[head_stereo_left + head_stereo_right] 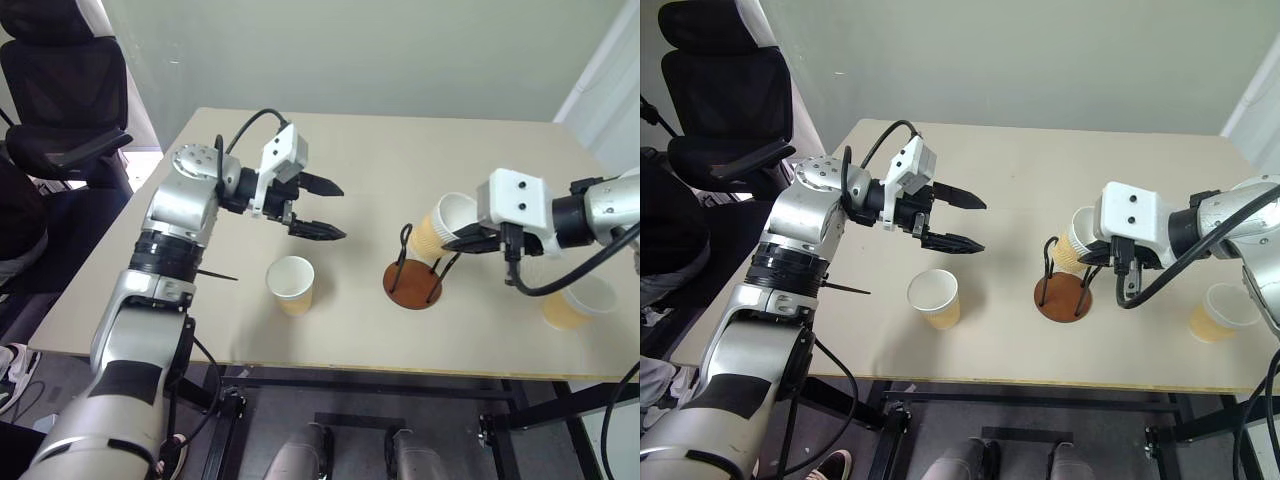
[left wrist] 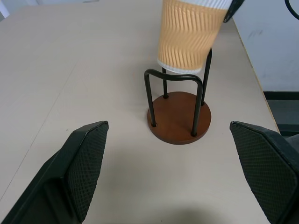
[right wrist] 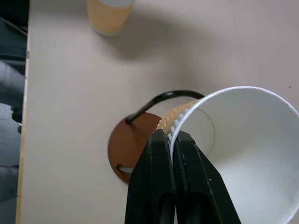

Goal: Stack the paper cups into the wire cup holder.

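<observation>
My right gripper point(image 1: 468, 241) is shut on the white rim of a paper cup point(image 1: 440, 228) and holds it tilted just above the wire cup holder point(image 1: 413, 285), whose brown disc base stands on the table. In the left wrist view the cup's bottom point(image 2: 189, 35) hangs between the tops of the black wire loops point(image 2: 174, 74). A second paper cup point(image 1: 291, 284) stands upright near the table's front. A third point(image 1: 577, 303) stands at the right, partly behind my right arm's cable. My left gripper point(image 1: 340, 212) hovers open and empty above the table, pointing towards the holder.
The beige table point(image 1: 350, 350) ends close in front of the cups. A black office chair point(image 1: 70, 90) stands off the table's left side. A pale wall runs behind the table's far edge.
</observation>
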`<state>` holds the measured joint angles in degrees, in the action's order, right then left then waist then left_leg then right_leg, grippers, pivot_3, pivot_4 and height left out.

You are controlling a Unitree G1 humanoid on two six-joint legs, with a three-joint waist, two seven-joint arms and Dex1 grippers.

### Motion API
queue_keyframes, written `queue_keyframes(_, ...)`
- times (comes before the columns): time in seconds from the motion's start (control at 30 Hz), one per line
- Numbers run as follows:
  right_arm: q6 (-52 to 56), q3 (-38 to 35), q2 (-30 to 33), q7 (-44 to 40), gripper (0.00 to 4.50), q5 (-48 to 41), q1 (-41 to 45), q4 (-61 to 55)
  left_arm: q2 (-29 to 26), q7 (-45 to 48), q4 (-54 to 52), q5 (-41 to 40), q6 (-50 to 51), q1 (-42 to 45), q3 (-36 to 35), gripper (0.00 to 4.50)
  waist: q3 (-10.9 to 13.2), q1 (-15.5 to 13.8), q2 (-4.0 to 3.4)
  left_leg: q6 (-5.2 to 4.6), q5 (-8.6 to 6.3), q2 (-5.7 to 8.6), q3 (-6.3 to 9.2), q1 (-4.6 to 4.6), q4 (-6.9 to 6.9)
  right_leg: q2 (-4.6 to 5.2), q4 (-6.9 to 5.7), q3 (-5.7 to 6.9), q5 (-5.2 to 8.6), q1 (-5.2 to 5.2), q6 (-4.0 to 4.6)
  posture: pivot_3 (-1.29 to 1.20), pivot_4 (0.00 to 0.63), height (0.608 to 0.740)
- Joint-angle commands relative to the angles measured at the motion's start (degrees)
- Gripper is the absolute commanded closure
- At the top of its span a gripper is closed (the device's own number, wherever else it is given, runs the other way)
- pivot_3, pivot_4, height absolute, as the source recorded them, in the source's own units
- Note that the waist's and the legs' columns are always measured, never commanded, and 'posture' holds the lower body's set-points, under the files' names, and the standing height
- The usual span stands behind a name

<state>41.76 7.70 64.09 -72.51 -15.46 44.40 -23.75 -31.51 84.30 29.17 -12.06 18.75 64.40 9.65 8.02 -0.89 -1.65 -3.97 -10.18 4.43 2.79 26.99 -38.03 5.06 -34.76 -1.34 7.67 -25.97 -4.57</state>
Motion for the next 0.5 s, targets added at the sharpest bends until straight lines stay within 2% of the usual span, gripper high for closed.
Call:
queue_keyframes(0.03, -0.83, -0.67, 0.97, 0.15, 4.48, 0.19, 0.05, -0.88, -0.19, -0.43, -1.53, -0.50, -0.34, 0.39, -0.92, 0.00, 0.00, 0.00, 0.00, 0.00, 0.00, 0.00, 0.01, 0.00, 0.00, 0.00, -0.01, 0.00, 0.00, 0.00, 0.00, 0.00, 0.150, 0.740)
queue_keyframes(0.13, 0.41, -0.83, 0.06, 0.75, 3.91, -0.63, 0.19, -1.34, -0.14, -0.44, -1.69, -0.51, -0.21, 0.38, -0.85, 0.00, 0.00, 0.00, 0.00, 0.00, 0.00, 0.00, 0.00, 0.00, 0.00, 0.00, -0.03, 0.00, 0.01, 0.00, -0.01, 0.00, 0.150, 0.740)
queue_keyframes(0.3, 3.79, -2.70, -4.24, 4.40, 2.30, -2.86, 2.02, -1.11, -0.68, -0.11, -2.50, -0.49, -0.03, 0.13, -0.68, 0.00, 0.00, 0.13, 0.00, 0.00, 0.01, 0.00, -0.02, -0.02, -0.01, 0.00, -0.06, -0.02, 0.00, -0.01, -0.01, 0.00, 0.150, 0.740)
queue_keyframes(0.5, 8.60, -7.98, -7.65, 9.28, 2.30, -7.30, 3.19, -1.49, -4.83, 1.53, -6.68, 0.70, -0.75, -1.46, -0.17, 0.00, 0.00, 0.18, 0.00, -0.03, 0.06, 0.00, -0.01, -0.02, 0.00, -0.02, -0.07, -0.03, -0.01, -0.03, -0.04, 0.00, 0.150, 0.740)
